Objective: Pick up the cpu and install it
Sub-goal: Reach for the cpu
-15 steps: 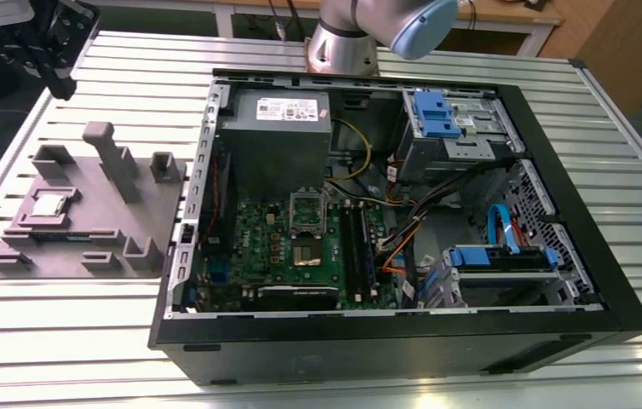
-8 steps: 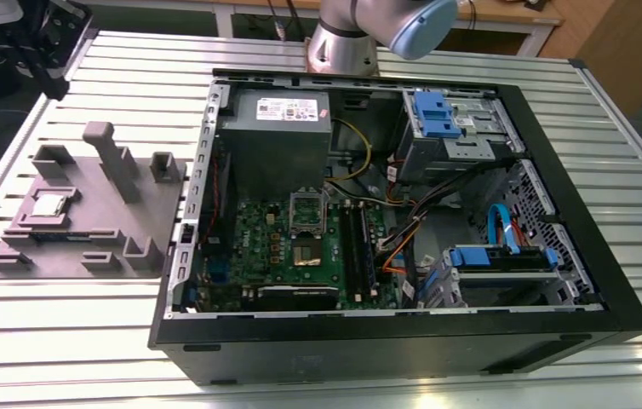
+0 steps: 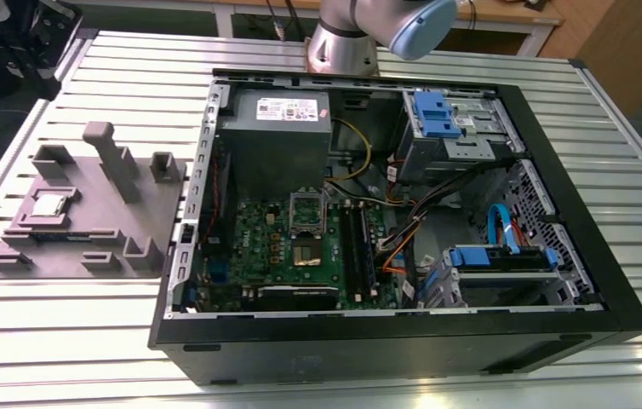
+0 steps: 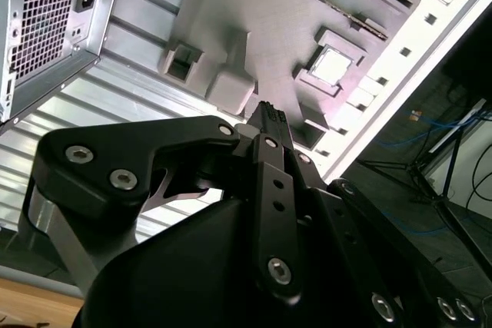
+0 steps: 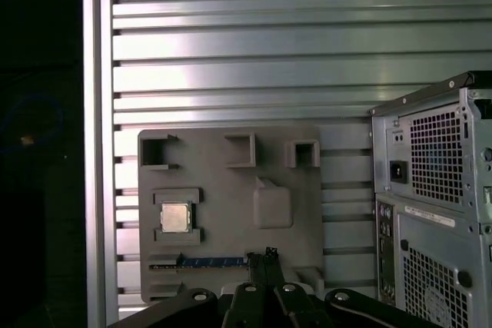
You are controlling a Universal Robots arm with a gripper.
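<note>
the cpu [image 3: 48,205] lies flat in a square pocket of the grey holder plate [image 3: 94,228] on the slatted worktop [image 3: 71,324], beside the open computer case [image 3: 593,281]. the hand [image 5: 261,256], fingers pressed together around nothing, hangs above the plate, well apart from the cpu.

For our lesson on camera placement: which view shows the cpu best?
The first wrist view: it faces the cpu squarely, unobstructed, in its grey tray. The exterior view shows the cpu far off and slanted; the second wrist view shows the cpu obliquely, under glare.
</note>
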